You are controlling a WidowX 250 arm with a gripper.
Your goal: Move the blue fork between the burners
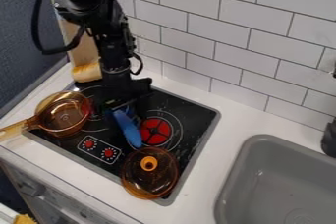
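The black gripper [118, 106] hangs over the upper middle of the black stove [190, 115]. Directly below it is the blue fork [128, 128], slanting down and to the right, its upper end at the gripper and its lower end beside the red burner [155, 130]. Whether the gripper holds the fork cannot be made out. Another burner [97, 111] lies to the left, partly hidden by the arm and an amber pan.
The amber pan [64, 120] stands on the stove's left side, its handle past the edge. An amber lid [150, 173] lies at the stove's front corner. A grey sink [282, 183] is at right, a tiled wall behind, and a yellowish roll [87, 72] at the back left.
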